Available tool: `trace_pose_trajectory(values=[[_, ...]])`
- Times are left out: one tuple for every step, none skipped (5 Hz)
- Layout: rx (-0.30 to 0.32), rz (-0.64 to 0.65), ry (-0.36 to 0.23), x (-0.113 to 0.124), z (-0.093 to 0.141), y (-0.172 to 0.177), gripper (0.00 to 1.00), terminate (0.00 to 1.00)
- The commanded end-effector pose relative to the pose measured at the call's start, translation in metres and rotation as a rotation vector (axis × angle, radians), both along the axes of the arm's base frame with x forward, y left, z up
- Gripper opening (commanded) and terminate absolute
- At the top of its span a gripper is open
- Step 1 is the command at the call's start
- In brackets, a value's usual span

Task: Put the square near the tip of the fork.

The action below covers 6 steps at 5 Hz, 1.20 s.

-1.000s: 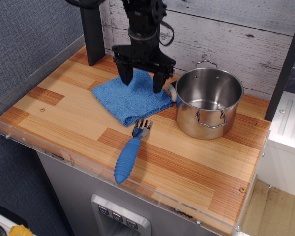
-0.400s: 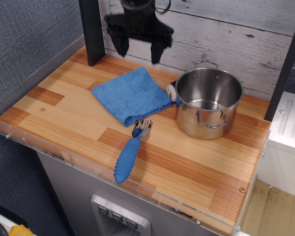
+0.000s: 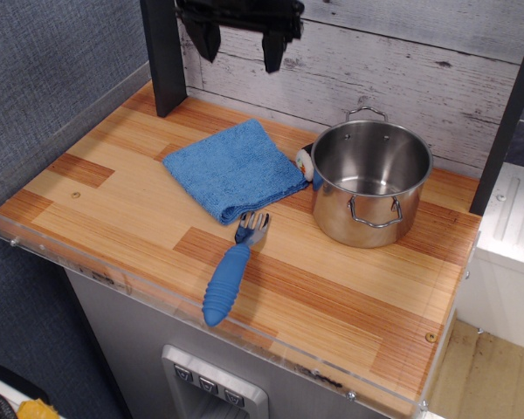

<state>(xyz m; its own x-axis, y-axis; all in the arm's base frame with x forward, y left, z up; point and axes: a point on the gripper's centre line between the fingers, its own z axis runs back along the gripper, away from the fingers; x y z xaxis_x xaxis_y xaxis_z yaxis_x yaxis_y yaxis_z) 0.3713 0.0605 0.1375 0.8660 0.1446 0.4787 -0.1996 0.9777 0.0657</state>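
The square, a light-blue terry cloth towel (image 3: 233, 169), lies flat on the wooden table, its near corner touching the silver tines of the fork (image 3: 230, 270). The fork has a ribbed blue handle that points toward the table's front edge. My gripper (image 3: 240, 51) hangs high above the back of the table, well clear of the towel, with its two black fingers spread apart and nothing between them.
A steel pot (image 3: 370, 182) stands right of the towel, with a small round object (image 3: 305, 162) wedged against its left side. A dark post (image 3: 162, 57) rises at the back left. A clear plastic rim (image 3: 113, 275) lines the table's front edge.
My gripper has risen from just above the towel to high above the table's back, still open. The towel and fork have not moved.
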Motion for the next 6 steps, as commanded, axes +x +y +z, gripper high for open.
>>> trace_pose_trajectory(values=[[0.010, 0.020, -0.040, -0.0134, 0.0203, -0.0002, 1.00, 0.00], [0.010, 0.020, -0.040, -0.0134, 0.0203, -0.0002, 1.00, 0.00], [0.010, 0.020, -0.040, -0.0134, 0.0203, -0.0002, 1.00, 0.00], [0.010, 0.020, -0.040, -0.0134, 0.0203, -0.0002, 1.00, 0.00], [0.010, 0.020, -0.040, -0.0134, 0.0203, -0.0002, 1.00, 0.00], [0.010, 0.020, -0.040, -0.0134, 0.0203, -0.0002, 1.00, 1.00]])
